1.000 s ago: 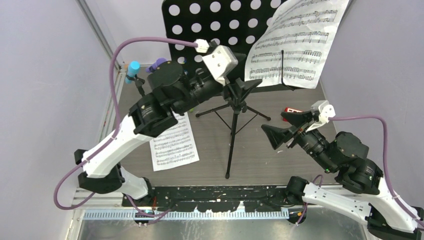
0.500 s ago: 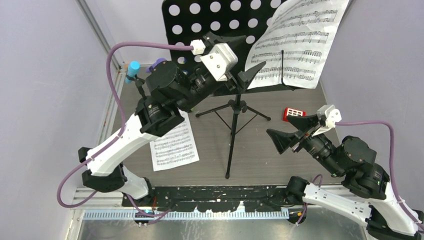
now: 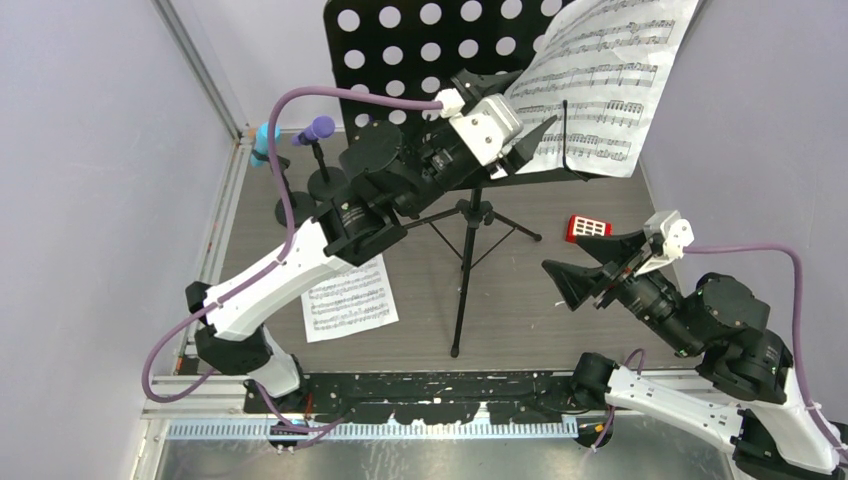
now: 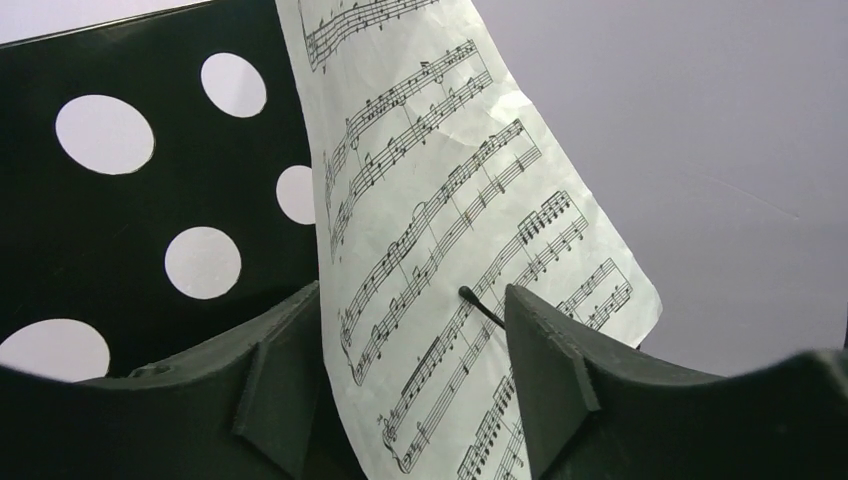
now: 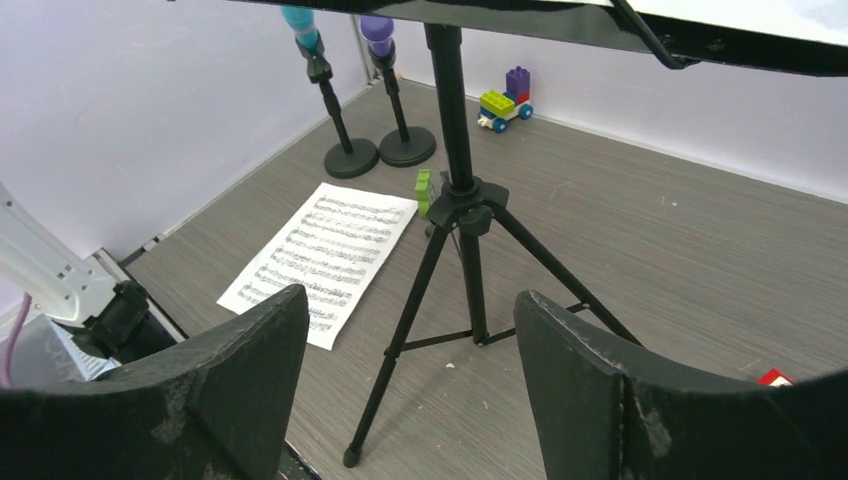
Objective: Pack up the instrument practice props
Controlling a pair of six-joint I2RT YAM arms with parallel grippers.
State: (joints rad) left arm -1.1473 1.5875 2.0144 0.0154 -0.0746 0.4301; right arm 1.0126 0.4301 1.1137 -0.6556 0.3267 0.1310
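Left gripper (image 3: 512,112): fingers apart, astride the sheet-music page (image 3: 600,80) on the music rack's (image 3: 420,50) right side, clamping nothing. Right gripper (image 3: 590,265): fingers apart, empty, below the rack's front. Your risk: the rack's retaining wire (image 4: 482,307) pins that page, so a sideways pull could tear it or topple the rack.

Page of white sheet music (image 4: 450,200) leans on the black perforated music rack (image 4: 150,230). Its lower part hangs between the spread left fingers (image 4: 545,370). A thin black retaining arm (image 4: 482,307) crosses the page.
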